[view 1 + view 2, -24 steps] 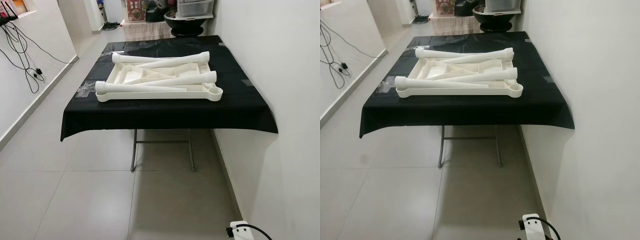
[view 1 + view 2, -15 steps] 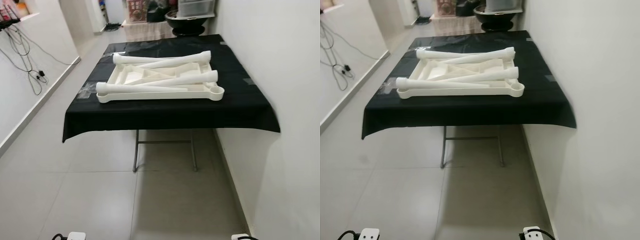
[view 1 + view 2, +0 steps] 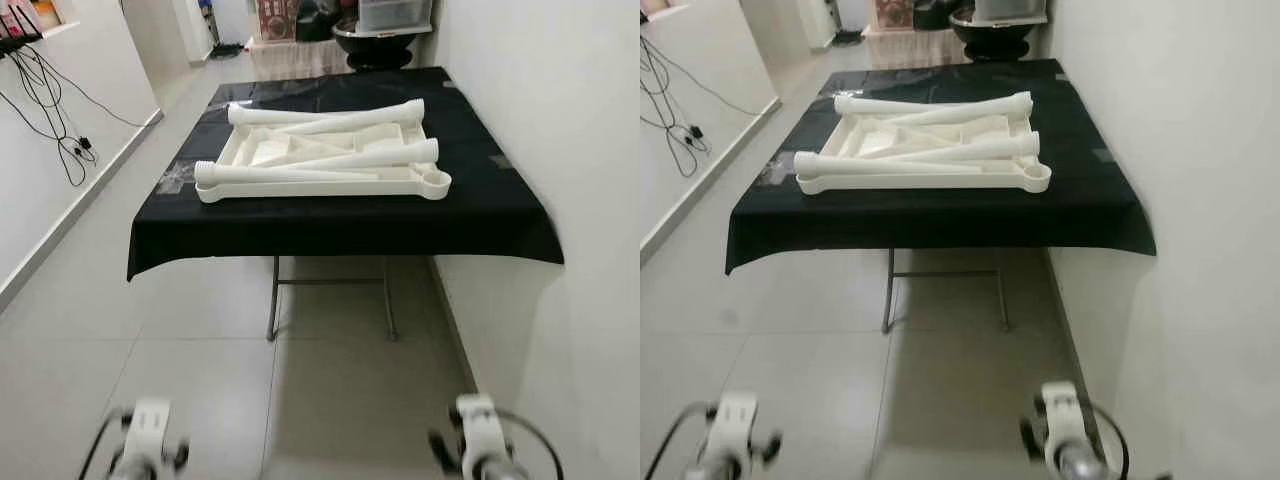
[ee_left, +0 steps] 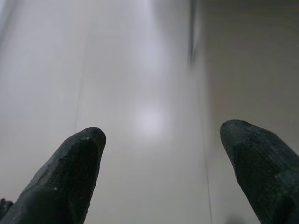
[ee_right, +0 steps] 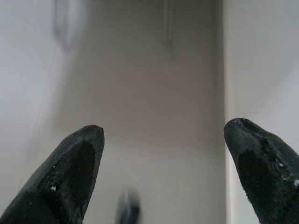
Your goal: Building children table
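Left eye view puts the white plastic table top (image 3: 320,165) upside down on the black tabletop (image 3: 480,205), four loose legs (image 3: 330,158) lying across it. Expect light, stiff, slippery plastic; take each leg mid-shaft, since round shafts may roll. Your left claw (image 4: 159,163) and right claw (image 5: 161,163) gape wide, empty, high over the floor.
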### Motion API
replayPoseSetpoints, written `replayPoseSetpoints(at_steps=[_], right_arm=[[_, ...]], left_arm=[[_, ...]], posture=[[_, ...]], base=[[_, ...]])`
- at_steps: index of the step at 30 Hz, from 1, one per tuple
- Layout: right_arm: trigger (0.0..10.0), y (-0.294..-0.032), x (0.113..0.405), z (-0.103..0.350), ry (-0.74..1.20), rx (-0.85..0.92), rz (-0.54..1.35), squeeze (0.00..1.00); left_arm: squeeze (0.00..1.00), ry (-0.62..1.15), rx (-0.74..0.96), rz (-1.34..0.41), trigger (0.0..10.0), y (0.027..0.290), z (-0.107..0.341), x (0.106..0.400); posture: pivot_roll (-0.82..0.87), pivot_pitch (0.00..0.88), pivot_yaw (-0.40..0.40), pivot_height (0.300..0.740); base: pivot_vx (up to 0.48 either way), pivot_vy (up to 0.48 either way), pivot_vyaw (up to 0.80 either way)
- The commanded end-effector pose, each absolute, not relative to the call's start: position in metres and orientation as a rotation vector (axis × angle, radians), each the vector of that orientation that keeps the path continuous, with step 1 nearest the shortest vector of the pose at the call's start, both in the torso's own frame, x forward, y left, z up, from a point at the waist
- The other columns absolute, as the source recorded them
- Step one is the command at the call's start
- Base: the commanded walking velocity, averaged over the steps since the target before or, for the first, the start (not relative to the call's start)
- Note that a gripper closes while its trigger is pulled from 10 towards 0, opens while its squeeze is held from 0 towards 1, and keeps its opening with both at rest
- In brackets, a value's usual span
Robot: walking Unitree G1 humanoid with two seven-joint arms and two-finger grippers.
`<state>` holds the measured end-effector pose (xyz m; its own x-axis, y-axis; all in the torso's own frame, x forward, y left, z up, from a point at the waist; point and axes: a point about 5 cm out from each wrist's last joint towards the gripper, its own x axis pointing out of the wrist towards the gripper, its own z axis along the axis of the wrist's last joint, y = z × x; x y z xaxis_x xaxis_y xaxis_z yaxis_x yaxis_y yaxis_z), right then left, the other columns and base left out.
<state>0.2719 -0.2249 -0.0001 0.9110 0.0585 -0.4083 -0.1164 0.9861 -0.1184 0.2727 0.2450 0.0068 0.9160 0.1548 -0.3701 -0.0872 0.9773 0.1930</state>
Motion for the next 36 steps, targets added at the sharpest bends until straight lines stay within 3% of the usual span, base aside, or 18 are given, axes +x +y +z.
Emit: replayPoseSetpoints(at_steps=[1, 3, 4, 8, 15, 22, 30, 36], right_arm=[[10.0, -0.211, 0.278, 0.012, 0.310, -0.117, 0.168, 0.00], [10.0, -0.207, 0.279, 0.018, 0.264, -0.102, 0.187, 0.00], [10.0, -0.191, 0.279, 0.037, 0.158, -0.084, 0.234, 0.00], [10.0, -0.168, 0.266, 0.058, 0.056, -0.073, 0.302, 0.00], [10.0, -0.144, 0.261, 0.079, -0.054, -0.102, 0.360, 0.00], [10.0, -0.150, 0.275, 0.085, -0.064, -0.085, 0.306, 0.00], [10.0, -0.157, 0.301, 0.115, -0.082, -0.024, 0.226, 0.00], [10.0, -0.156, 0.309, 0.122, -0.108, -0.014, 0.220, 0.00]], left_arm=[[0.00, 0.295, 0.194, 0.080, 10.0, 0.237, 0.019, 0.278], [0.00, 0.240, 0.220, 0.061, 10.0, 0.231, 0.026, 0.280], [0.00, 0.181, 0.168, -0.038, 10.0, 0.209, 0.039, 0.277], [0.00, 0.112, 0.118, -0.131, 10.0, 0.182, 0.053, 0.262], [0.00, 0.081, 0.037, -0.175, 10.0, 0.168, 0.056, 0.252], [0.00, 0.023, -0.017, -0.159, 10.0, 0.165, 0.068, 0.262], [0.00, -0.076, -0.036, -0.174, 10.0, 0.165, 0.116, 0.283], [0.00, -0.109, -0.032, -0.170, 10.0, 0.167, 0.126, 0.291]], posture=[[-0.06, 0.061, 0.079, 0.740], [-0.06, 0.061, 0.079, 0.740], [-0.07, 0.069, 0.090, 0.740], [-0.07, 0.074, 0.112, 0.740], [-0.09, 0.078, 0.119, 0.740], [-0.08, 0.074, 0.106, 0.740], [-0.09, 0.029, 0.097, 0.740], [-0.10, 0.014, 0.115, 0.740]], base=[[0.000, 0.000, 0.00], [0.000, 0.000, 0.00], [0.000, 0.000, 0.00], [0.000, 0.000, 0.00], [0.000, 0.000, 0.00], [0.000, 0.000, 0.00], [0.352, 0.000, 0.00], [0.318, 0.000, 0.00]])
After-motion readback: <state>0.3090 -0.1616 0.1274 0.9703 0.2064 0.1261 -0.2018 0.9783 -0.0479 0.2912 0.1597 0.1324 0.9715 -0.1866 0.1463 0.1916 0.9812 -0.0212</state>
